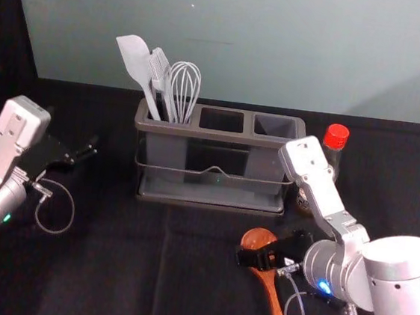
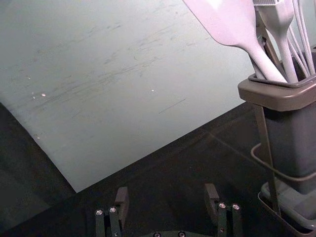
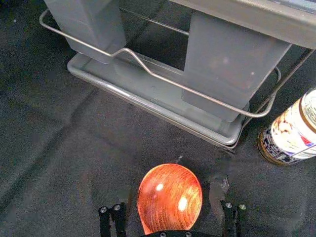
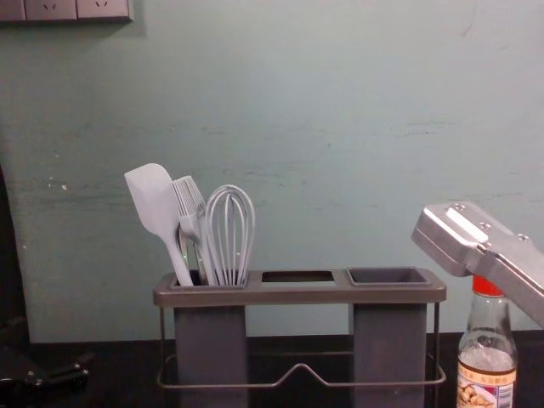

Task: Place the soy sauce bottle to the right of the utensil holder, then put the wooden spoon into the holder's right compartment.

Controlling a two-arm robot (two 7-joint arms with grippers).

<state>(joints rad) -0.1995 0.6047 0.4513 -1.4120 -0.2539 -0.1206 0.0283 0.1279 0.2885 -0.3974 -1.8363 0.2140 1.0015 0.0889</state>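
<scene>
The first half of the job looks done: the soy sauce bottle (image 4: pixel 486 382) stands upright on the counter (image 1: pixel 115 275), just beside the right end of the utensil holder (image 1: pixel 220 136), its red cap (image 1: pixel 336 136) on. What is left is the spoon. The wooden spoon (image 1: pixel 273 307) lies on the counter in front of the holder, bowl towards it, handle running back towards the robot. The right hand (image 3: pixel 170 197) is down at the spoon, its fingers spread either side of the bowl end with dark cloth showing between, so I judge it isn't gripped yet. Closing, lifting and turning it upright over the right compartment (image 4: pixel 389 340) all remain. No utensil stands in that compartment; the spatula (image 1: pixel 135 59), brush (image 1: pixel 160 69) and whisk (image 1: pixel 185 83) are in the left one. The left hand (image 2: pixel 166 196) is idle on the holder's left side, fingers apart with nothing between them.
</scene>
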